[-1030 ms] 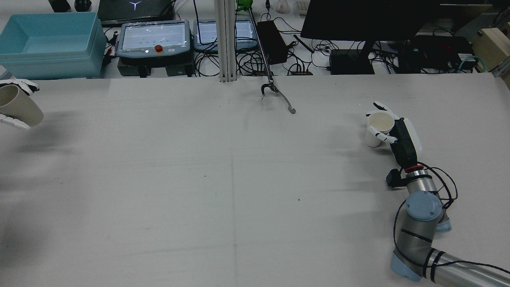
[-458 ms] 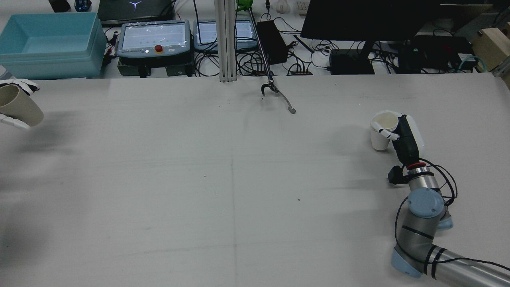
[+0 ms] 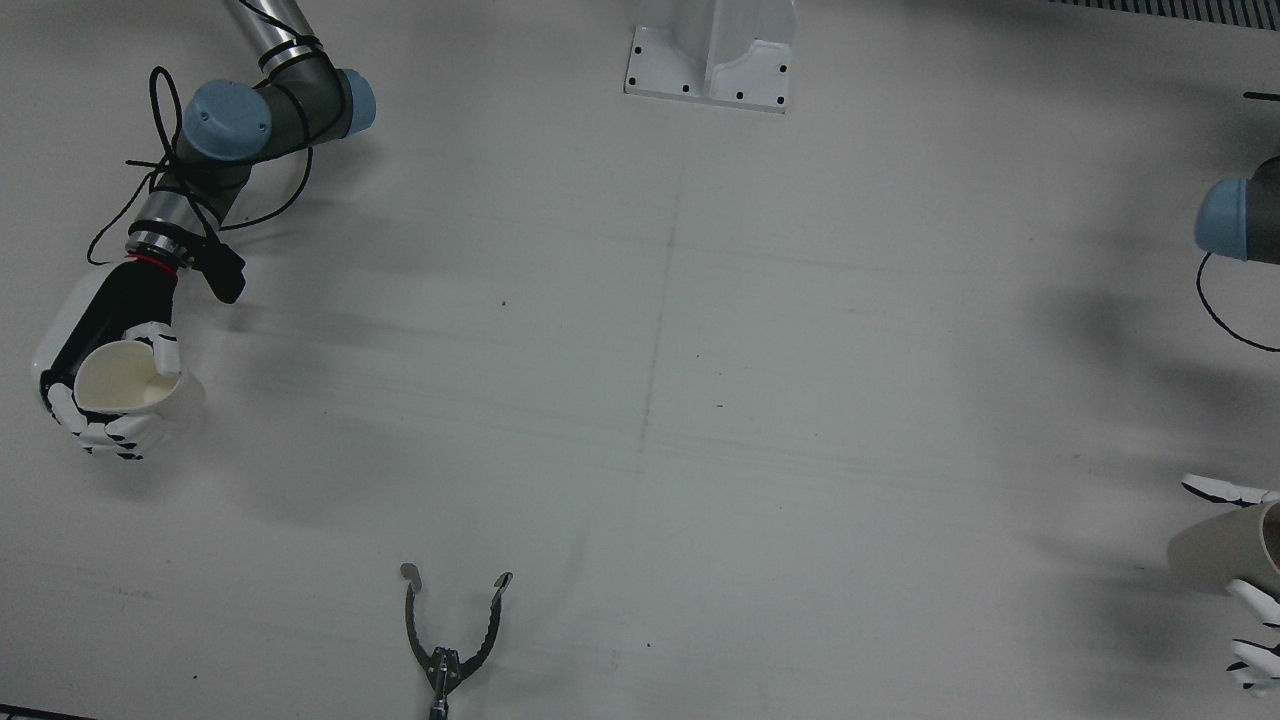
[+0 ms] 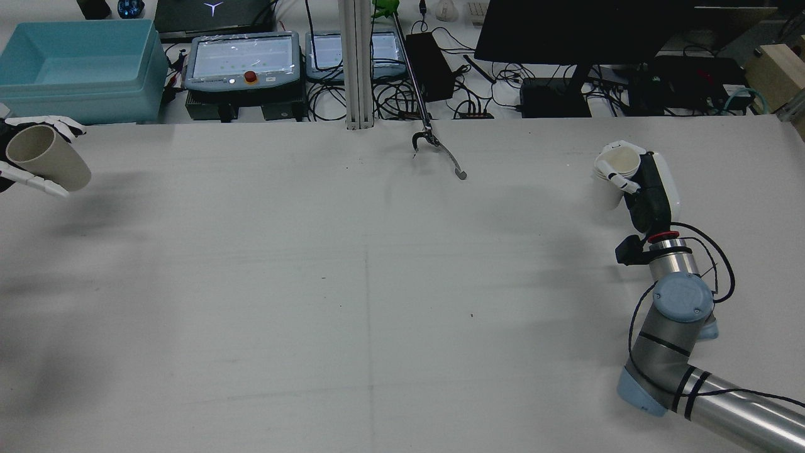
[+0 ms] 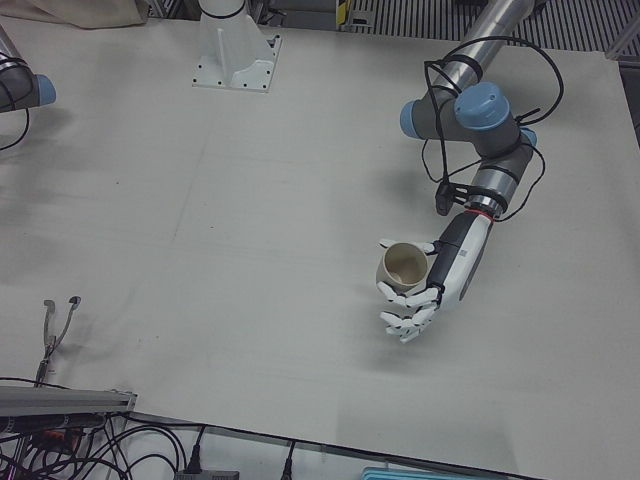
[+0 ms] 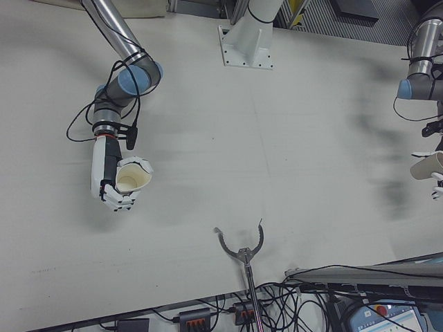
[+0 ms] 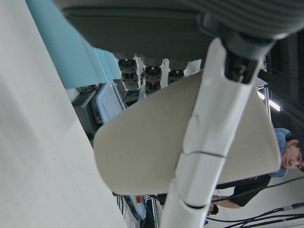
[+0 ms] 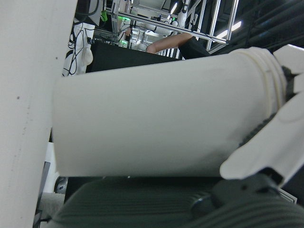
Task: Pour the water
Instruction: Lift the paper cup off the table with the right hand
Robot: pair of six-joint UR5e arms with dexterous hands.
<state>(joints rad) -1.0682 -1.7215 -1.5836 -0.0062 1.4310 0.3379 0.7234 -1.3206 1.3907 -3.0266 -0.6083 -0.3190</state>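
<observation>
My right hand [image 4: 635, 173] wrapped round white cup [image 4: 617, 165], held upright, mouth up, at about 3 o'clock of surface [image 4: 377, 283] in rear view. My left hand [image 4: 28, 157] closed on beige cup [image 4: 47, 165] at 9 o'clock edge, cup about upright, mouth up. Cups well apart, whole surface between them. Beyond, at 12 o'clock, metal grabber tool [image 4: 437, 151] lies on surface. Farther back, teal bin [image 4: 75, 69] at 11 o'clock.
</observation>
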